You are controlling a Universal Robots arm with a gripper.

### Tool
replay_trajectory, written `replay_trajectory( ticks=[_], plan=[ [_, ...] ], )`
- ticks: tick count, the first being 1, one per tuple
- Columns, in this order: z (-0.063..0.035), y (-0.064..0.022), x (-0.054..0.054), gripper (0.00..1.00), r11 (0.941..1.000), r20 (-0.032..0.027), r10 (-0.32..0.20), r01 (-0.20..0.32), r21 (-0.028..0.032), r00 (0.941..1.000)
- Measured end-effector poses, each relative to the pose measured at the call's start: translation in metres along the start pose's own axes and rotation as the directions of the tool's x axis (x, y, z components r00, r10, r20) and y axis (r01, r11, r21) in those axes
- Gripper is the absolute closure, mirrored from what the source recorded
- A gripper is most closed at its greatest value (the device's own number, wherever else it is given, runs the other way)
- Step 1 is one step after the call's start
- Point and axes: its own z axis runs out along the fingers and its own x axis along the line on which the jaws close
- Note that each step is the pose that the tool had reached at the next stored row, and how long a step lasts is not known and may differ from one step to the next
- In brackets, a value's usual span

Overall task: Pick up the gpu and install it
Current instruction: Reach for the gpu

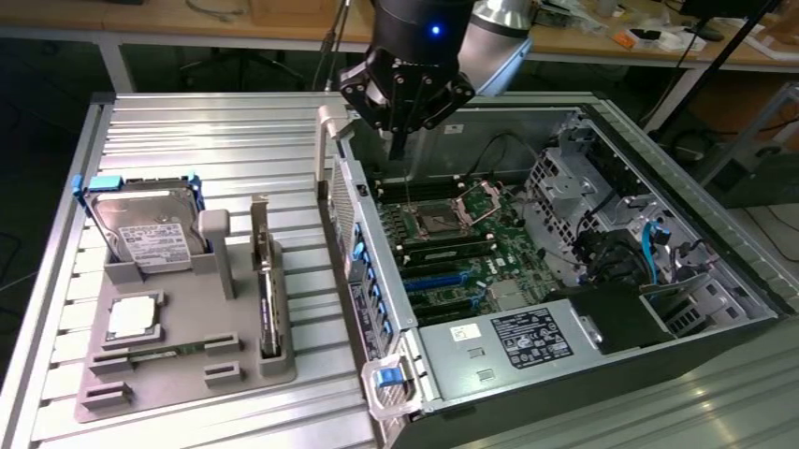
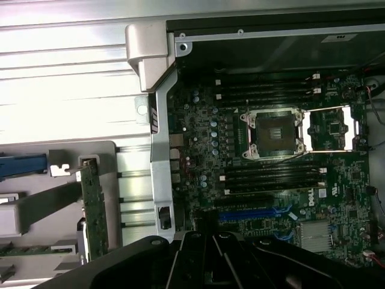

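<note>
- The gripper [image 1: 397,142] is seen hanging over the open computer case [image 1: 335,178], just inside its silver wall and above the motherboard [image 1: 462,234].
- Its fingers are drawn fully together, and nothing is held between them.
- The gpu [image 1: 265,281] is found standing on its edge in a slot of the grey holder [image 1: 187,374], to the exterior view's left of the case and well apart from the gripper.
- In the wrist view the gpu [image 2: 93,205] is shown as a thin green card, upright in the holder [image 2: 36,208], near the case wall [image 2: 157,150].
- A hard drive [image 1: 148,229] is held upright in the same holder, further to the exterior view's left of the gpu.
- The processor socket [image 2: 271,135] is seen uncovered on the motherboard.
- The holder and the case are supported by a ribbed metal table [image 1: 212,140].
</note>
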Motion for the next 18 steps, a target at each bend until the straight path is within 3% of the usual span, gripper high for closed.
replay_trajectory(
  ticks=[18],
  plan=[
    [-0.0002, -0.0007, 0.0101, 0.89, 1.0, 0.0, 0.0, 0.0, 0.0, 1.0]
  ],
)
